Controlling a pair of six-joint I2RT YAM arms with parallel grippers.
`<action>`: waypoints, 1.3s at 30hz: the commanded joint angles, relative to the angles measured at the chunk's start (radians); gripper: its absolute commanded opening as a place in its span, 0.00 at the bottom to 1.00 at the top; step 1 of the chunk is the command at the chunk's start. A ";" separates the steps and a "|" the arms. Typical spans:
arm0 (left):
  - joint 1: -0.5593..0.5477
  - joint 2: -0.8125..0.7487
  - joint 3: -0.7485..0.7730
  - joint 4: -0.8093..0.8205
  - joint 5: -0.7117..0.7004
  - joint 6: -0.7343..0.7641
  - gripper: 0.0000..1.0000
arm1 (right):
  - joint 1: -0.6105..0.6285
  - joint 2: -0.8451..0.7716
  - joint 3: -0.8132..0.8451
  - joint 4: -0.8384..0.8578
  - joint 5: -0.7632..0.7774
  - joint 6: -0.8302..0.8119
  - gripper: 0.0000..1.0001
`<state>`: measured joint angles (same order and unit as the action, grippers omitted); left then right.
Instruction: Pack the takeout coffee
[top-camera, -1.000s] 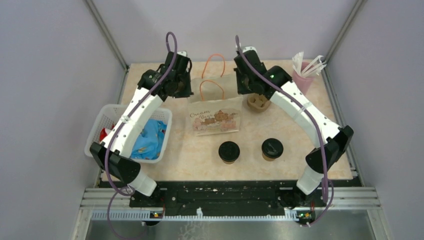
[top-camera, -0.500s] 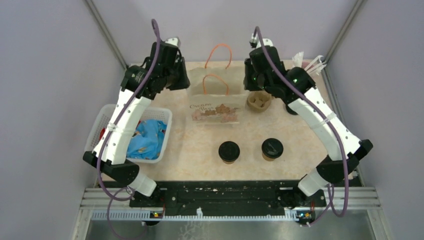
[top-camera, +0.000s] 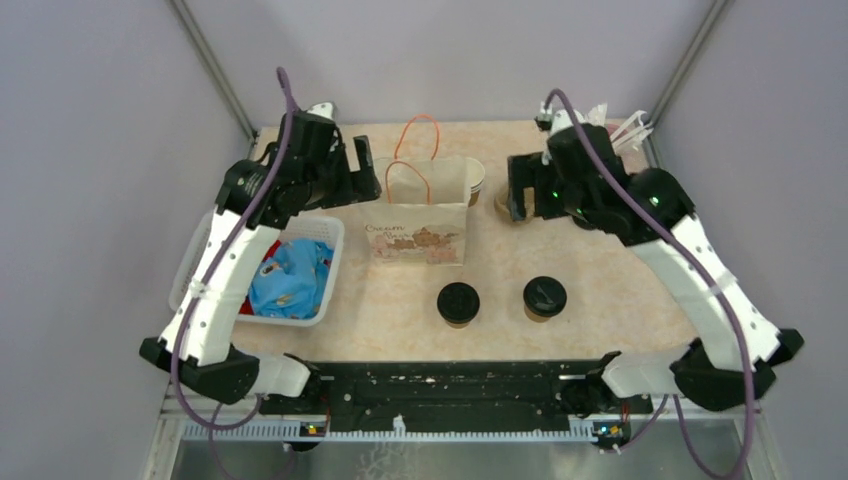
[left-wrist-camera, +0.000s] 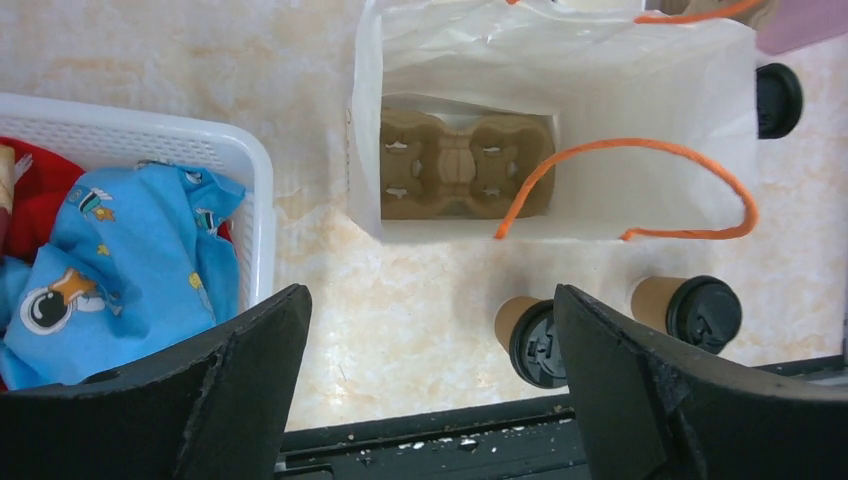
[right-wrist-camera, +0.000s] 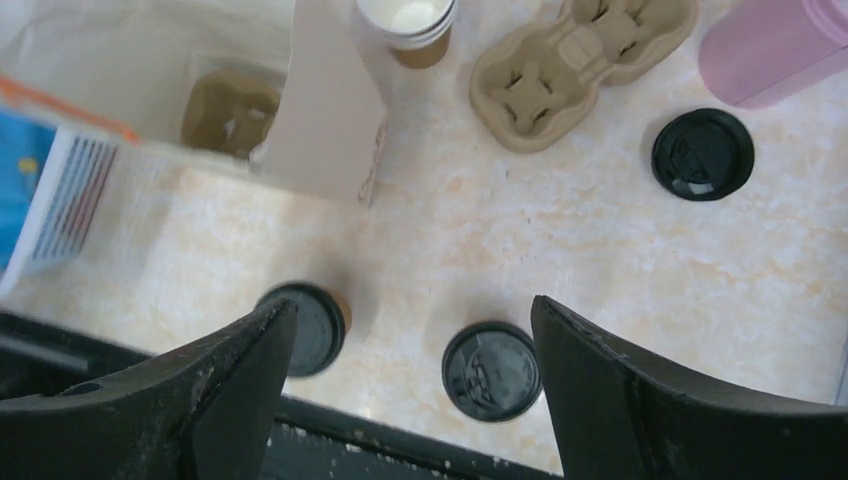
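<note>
The takeout coffee is two brown paper cups with black lids, standing side by side near the table's front: the left cup (top-camera: 458, 302) (left-wrist-camera: 535, 335) (right-wrist-camera: 310, 325) and the right cup (top-camera: 544, 297) (left-wrist-camera: 690, 310) (right-wrist-camera: 492, 370). Behind them a paper bag (top-camera: 420, 205) with orange handles stands open, a pulp carrier (left-wrist-camera: 465, 165) lying on its bottom. My left gripper (top-camera: 357, 176) (left-wrist-camera: 430, 298) hangs open, high at the bag's left. To the bag's right, my right gripper (top-camera: 516, 190) (right-wrist-camera: 415, 305) is open too. Neither holds or touches anything.
A white basket (top-camera: 215, 235) (left-wrist-camera: 150, 150) of blue cloth sits at the left. Right of the bag are a stack of empty cups (right-wrist-camera: 410, 20), a second pulp carrier (right-wrist-camera: 580, 65), a loose black lid (right-wrist-camera: 703, 153) and a pink cup (right-wrist-camera: 780, 45) of white sticks.
Both grippers have gone from shut to open. Both arms lifted and swung outward, away from the bag's sides, and the bag now stands free with its mouth open.
</note>
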<state>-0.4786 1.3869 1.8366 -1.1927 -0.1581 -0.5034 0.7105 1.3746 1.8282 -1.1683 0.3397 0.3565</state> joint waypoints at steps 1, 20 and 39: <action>0.005 -0.073 0.005 -0.031 -0.003 -0.050 0.97 | -0.001 -0.153 -0.196 -0.031 -0.220 -0.061 0.87; 0.007 -0.283 -0.183 -0.002 0.029 -0.158 0.97 | 0.418 0.051 -0.618 0.408 -0.077 0.130 0.99; 0.007 -0.274 -0.201 0.031 0.025 -0.132 0.98 | 0.419 0.128 -0.640 0.463 -0.028 0.059 0.83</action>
<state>-0.4755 1.1149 1.6413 -1.2114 -0.1284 -0.6540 1.1183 1.4925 1.1519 -0.7185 0.2886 0.4370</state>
